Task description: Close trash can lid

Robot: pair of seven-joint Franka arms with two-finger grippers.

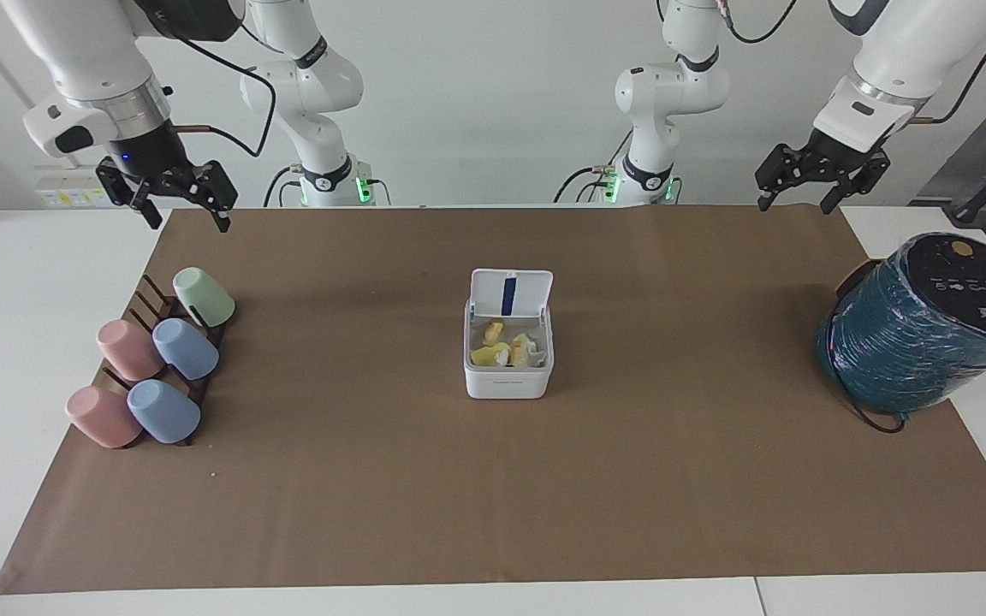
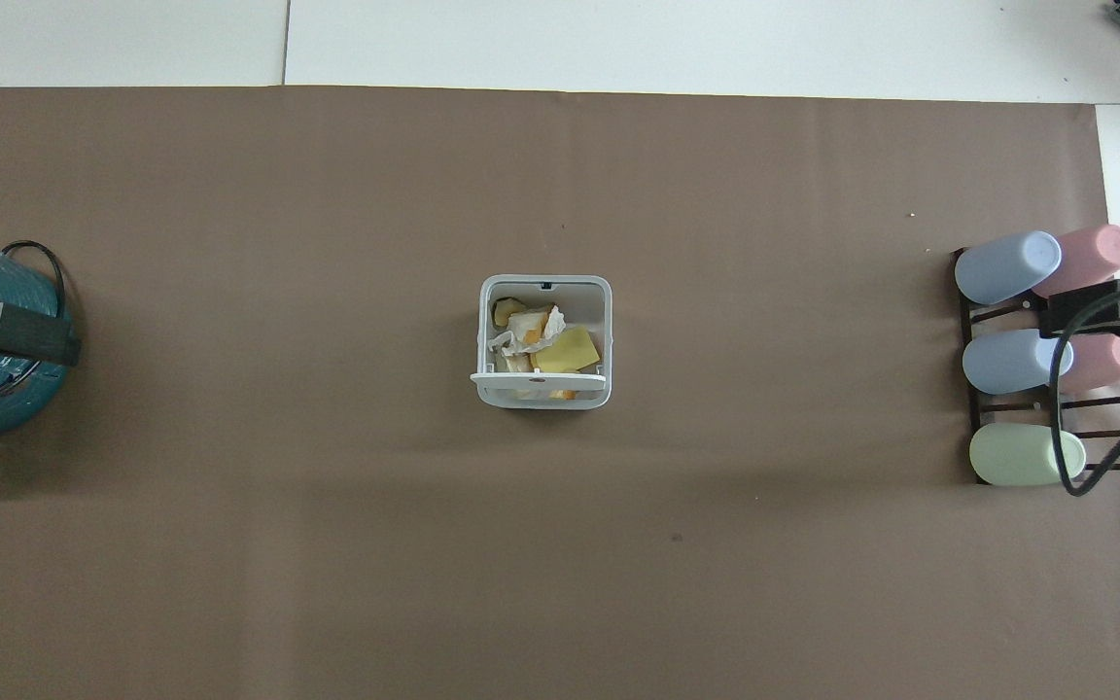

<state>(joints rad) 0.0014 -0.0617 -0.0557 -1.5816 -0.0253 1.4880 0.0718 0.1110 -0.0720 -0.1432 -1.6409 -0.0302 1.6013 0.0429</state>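
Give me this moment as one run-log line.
phase: approach just begun | trash can: mid-mat | lid: open, upright | left gripper: open, raised, empty | right gripper: open, raised, empty, waiting

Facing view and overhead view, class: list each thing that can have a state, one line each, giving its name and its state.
trash can: upright, holds scraps
lid: open, standing up
cups: five, lying on a rack
teal cylinder: upright, at the left arm's end
left gripper: open, raised, holds nothing
right gripper: open, raised, holds nothing
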